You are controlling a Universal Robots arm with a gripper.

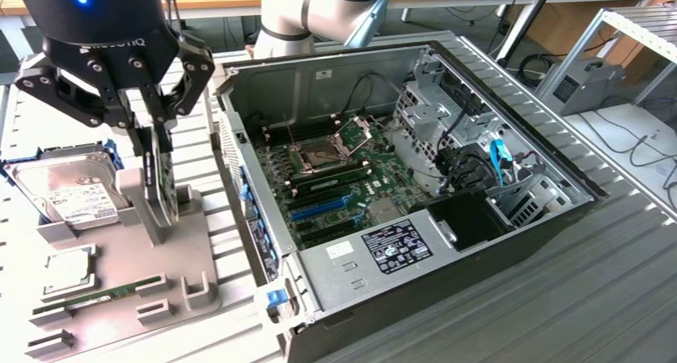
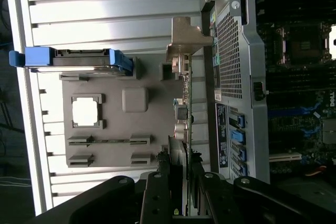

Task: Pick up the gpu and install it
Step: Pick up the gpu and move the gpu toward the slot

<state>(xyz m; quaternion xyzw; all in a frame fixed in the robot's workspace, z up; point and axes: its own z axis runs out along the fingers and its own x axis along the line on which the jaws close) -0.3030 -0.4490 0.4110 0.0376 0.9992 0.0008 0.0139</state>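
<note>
At the exterior view's left, over the grey holder [image 1: 196, 260], my jaws pinch the gpu [image 1: 161, 181], standing on edge beside the open computer case [image 1: 445, 299]. It looks light, stiff, fragile; best held by its bare edges.

Case [image 1: 476, 292] and holder [image 1: 132, 252] on slatted table [image 1: 592, 299]
</note>
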